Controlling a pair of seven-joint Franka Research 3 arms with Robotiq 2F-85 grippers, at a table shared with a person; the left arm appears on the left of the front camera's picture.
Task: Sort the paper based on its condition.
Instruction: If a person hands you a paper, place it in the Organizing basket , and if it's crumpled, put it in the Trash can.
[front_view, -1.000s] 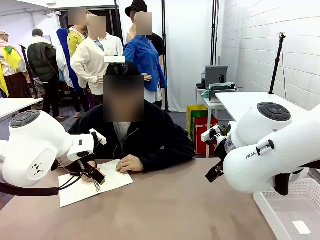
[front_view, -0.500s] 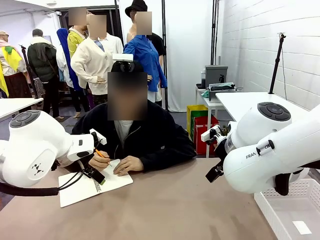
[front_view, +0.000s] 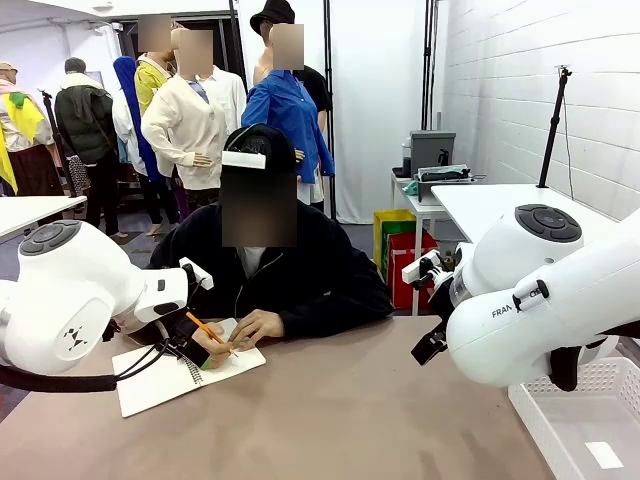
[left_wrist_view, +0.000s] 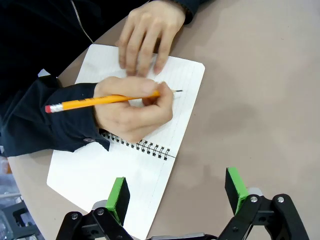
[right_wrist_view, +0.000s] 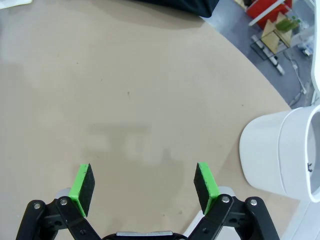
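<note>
No loose paper lies on the table in these views. A person at the far side writes with an orange pencil (left_wrist_view: 100, 101) in an open spiral-bound notebook (left_wrist_view: 150, 150), one hand (left_wrist_view: 147, 35) resting flat on its page. My left gripper (left_wrist_view: 176, 192) hovers open just above the notebook's near edge, with nothing between its green pads (left_wrist_view: 117, 196). From the front, that gripper (front_view: 190, 352) sits low beside the writing hand. Over bare tan tabletop my right gripper (right_wrist_view: 145, 190) is open and holds nothing.
A round white bin (right_wrist_view: 280, 150) stands on the table at the right. A white mesh basket (front_view: 560, 420) sits at the near right with one small flat white piece (front_view: 604, 455) on its floor. The bulky right arm (front_view: 540, 300) hangs over the table's right side.
The person has lowered their head and kept the pencil hand on the notebook page. Neither arm has moved.
</note>
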